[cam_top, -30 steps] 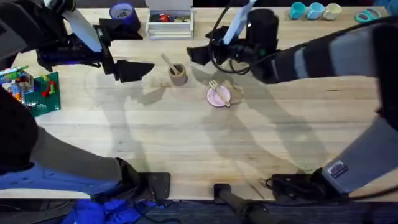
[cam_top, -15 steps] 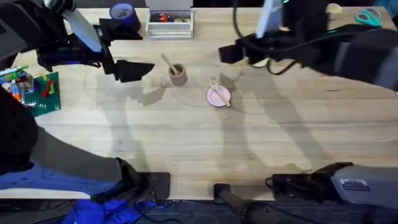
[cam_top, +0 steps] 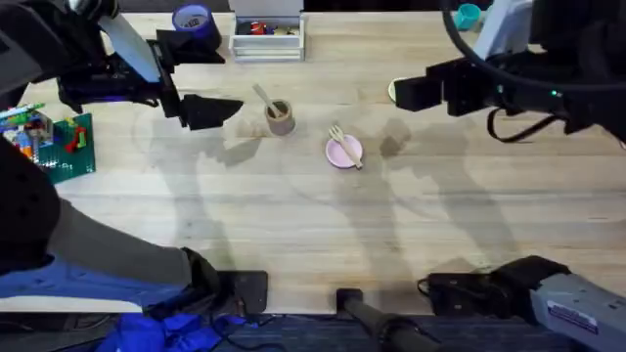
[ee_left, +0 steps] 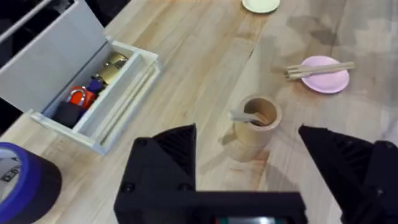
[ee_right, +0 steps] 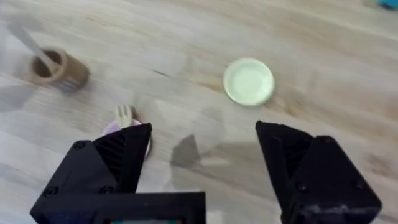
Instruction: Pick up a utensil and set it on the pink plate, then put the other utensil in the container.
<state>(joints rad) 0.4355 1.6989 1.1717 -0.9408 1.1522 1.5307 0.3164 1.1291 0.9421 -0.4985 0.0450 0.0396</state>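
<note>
R gripper point(cam_top: 403, 93) has been pulled back rightward and up, away from the small round light-pink plate point(cam_top: 343, 152) w/ the pale wooden fork point(cam_top: 339, 137); jaws apart, plate now well clear of them.

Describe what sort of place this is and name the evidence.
Probably a robotics lab workbench: a wooden table with two arms, small props such as a pink plate and container, and a toy-brick build.

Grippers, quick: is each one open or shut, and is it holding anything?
Left gripper: open, holding nothing, left of the cup.
Right gripper: open, holding nothing.
</note>
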